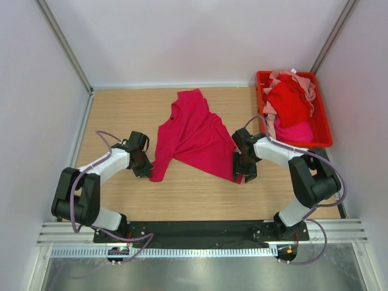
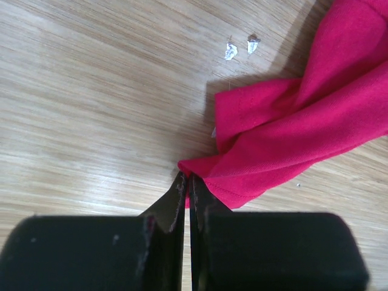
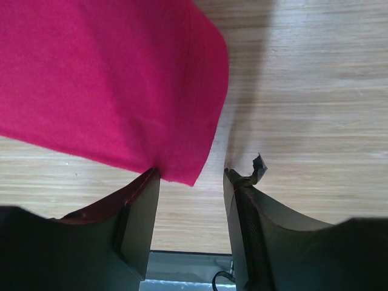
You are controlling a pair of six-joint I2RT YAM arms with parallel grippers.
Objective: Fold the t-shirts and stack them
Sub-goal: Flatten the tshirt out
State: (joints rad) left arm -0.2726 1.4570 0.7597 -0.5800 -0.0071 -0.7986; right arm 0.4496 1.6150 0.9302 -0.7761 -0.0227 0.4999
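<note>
From above, the left gripper (image 1: 143, 165) covers its own fingertips and the near left corner of the crimson t-shirt (image 1: 193, 136). Close up, that shirt runs off the picture's right edge, and how much hem sits between the pressed-together fingers is hidden. Two white flecks (image 2: 240, 47) on the table (image 2: 91, 91) are too small to name. At the right gripper (image 3: 191, 177) the shirt is cut off at the top and left, and I can't tell what the dark scrap (image 3: 258, 165) on one fingertip is. In the red bin (image 1: 324, 130) the heaped t-shirts (image 1: 291, 103) bury one another, so their count is unclear.
</note>
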